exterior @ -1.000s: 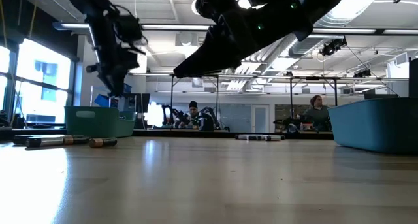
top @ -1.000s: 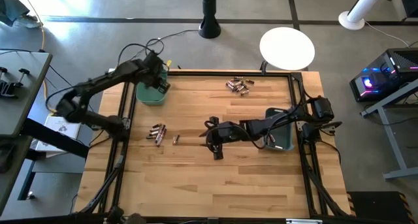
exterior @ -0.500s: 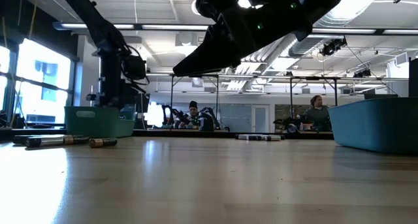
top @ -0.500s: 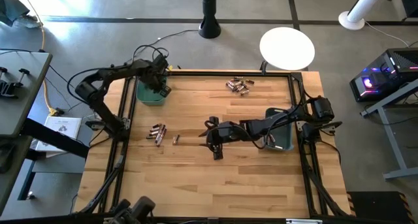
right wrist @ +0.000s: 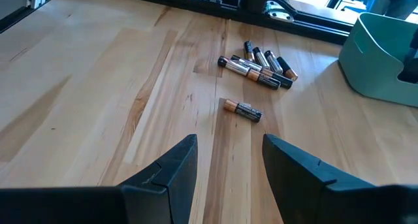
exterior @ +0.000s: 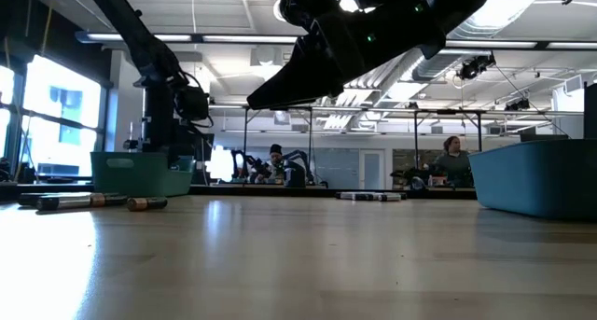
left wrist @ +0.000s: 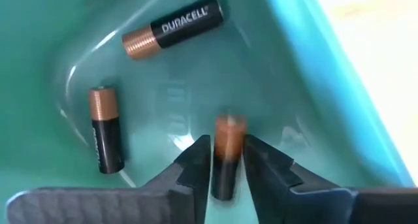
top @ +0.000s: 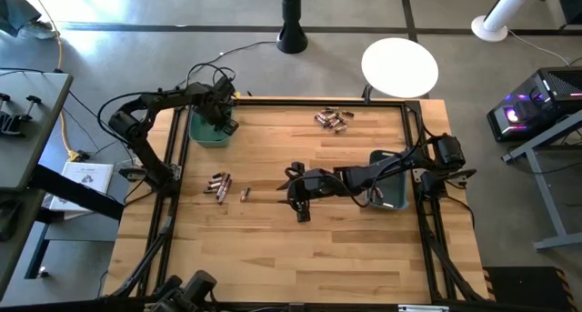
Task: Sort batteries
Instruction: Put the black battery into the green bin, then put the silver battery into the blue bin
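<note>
My left gripper is down inside the green bin at the table's far left, opening to let go of a copper-and-black battery. Two more such batteries lie on the bin's floor. My right gripper is open and empty, above the table's middle. A small heap of batteries and a single one lie on the wood to its left. They also show in the right wrist view, the heap and the single one. Another heap lies near the far edge. My left gripper is letting go of the battery's dark body between its two fingers. The fingers point down into the bin. The copper end sticks out past the fingertips toward the bin's floor. The battery shows blurred and lies along the fingers.
A blue-grey bin stands at the table's right, under my right arm. Black rails frame the tabletop. People sit far behind the table in the low view. Bare wood lies across the near half of the table.
My left gripper has gone down into the green bin, and that arm's elbow has folded back toward the table's left edge. My right arm has kept still.
</note>
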{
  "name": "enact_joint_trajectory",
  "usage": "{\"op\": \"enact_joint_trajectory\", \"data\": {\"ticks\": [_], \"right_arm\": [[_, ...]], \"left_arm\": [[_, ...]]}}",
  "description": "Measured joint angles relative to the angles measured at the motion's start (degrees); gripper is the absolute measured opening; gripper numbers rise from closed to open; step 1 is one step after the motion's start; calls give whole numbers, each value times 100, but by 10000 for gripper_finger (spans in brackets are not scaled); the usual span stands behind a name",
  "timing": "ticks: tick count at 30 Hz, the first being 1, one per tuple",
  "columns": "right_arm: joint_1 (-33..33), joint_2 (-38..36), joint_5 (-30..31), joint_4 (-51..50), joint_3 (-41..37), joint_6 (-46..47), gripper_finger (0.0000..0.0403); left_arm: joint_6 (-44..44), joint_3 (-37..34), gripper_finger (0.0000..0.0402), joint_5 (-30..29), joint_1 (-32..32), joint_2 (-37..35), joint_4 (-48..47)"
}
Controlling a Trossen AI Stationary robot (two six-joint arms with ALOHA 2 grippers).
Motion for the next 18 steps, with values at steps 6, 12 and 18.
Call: {"op": "enact_joint_trajectory", "data": {"ticks": [6, 12, 18], "right_arm": [[0, 0, -2, -13, 0, 0, 167], [3, -340, 660, -784, 0, 78, 167], [93, -1146, 1699, -2399, 0, 200, 167]], "left_arm": [[1, 11, 125, -2, 0, 0, 34], [56, 715, 151, -69, 22, -31, -958], [-3, 1300, 154, 105, -219, -463, -1109]]}}
